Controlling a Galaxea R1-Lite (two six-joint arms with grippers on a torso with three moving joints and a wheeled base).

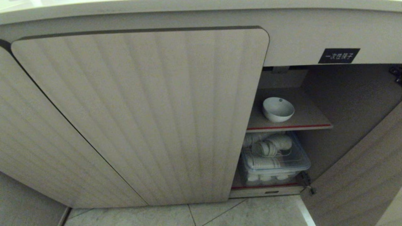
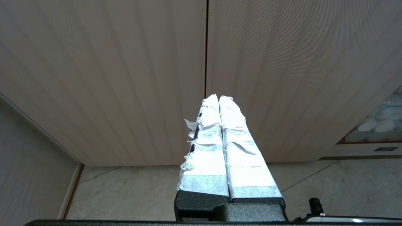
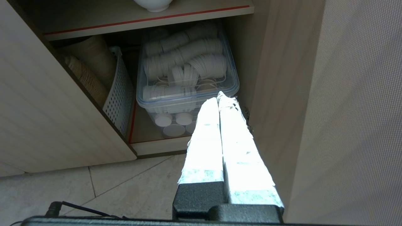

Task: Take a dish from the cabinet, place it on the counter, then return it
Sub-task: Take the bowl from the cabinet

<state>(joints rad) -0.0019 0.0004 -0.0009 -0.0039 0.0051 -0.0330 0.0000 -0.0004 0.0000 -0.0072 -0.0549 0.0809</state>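
Note:
A small white dish sits on the upper red-edged shelf inside the open cabinet; only its foot peeks into the right wrist view. The counter's pale rim runs across the top of the head view. My right gripper is shut and empty, held low in front of the open compartment, well short of the dish. My left gripper is shut too, empty, facing the closed ribbed doors. Neither arm shows in the head view.
A clear plastic bin of stacked white paper cups fills the lower shelf, beside a perforated white basket. The opened door stands at the right. A black label hangs above the opening. Tiled floor lies below.

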